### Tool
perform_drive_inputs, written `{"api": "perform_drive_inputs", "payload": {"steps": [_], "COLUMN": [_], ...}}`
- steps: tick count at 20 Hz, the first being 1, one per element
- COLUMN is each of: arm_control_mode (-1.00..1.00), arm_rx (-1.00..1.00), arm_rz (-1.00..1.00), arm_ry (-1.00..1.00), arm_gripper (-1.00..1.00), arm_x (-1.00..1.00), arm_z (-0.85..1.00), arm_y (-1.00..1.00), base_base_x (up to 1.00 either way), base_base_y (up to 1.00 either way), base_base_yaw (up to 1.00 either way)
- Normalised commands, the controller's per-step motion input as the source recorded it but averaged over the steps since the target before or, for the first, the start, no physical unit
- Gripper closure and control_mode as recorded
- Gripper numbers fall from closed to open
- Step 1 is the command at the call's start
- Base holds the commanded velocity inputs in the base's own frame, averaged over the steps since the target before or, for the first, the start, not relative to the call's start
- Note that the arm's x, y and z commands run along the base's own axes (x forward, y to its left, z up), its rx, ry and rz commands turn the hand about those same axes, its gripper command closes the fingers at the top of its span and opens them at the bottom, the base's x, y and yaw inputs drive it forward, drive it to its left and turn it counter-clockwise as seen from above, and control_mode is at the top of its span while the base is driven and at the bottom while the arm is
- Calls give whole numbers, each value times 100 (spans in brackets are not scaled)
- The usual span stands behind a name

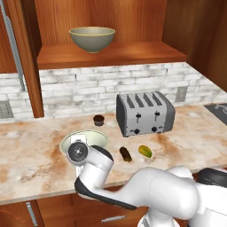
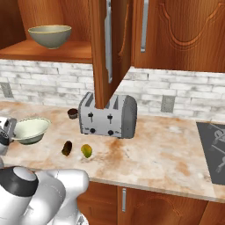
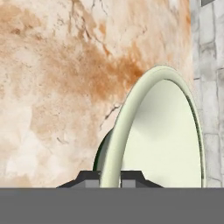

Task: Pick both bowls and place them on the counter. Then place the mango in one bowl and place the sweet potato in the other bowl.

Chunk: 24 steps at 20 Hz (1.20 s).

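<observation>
Jaws were clamped on the rim of the white bowl (image 3: 148, 131), one finger inside, one outside; bowl sat low over the surface (image 1: 26, 146), left-front of the toaster (image 1: 145, 113). Risk: thin rim grip could slip or tip the bowl if released before it sat flat. Arm was folded low, hand reaching left. Grey bowl (image 1: 92, 38) was on the shelf above the toaster; mango (image 1: 145, 151) and potato (image 1: 126, 154) lay in front of it.
</observation>
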Motion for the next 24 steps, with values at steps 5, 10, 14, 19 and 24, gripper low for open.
{"api": "perform_drive_inputs", "payload": {"steps": [5,10,14,19,24], "arm_control_mode": [-100,-100,-100,-100,-100], "arm_rx": [0,0,0,0,2], "arm_rz": [2,3,4,5,2], "arm_ry": [2,9,8,2,2], "arm_gripper": [100,100,100,100,100], "arm_x": [8,6,1,0,0], "arm_z": [-33,-14,-22,-44,-8], "arm_y": [1,1,0,0,0], "base_base_x": [0,0,0,0,0], "base_base_y": [0,0,0,0,0], "base_base_yaw": [0,0,0,0,0]}}
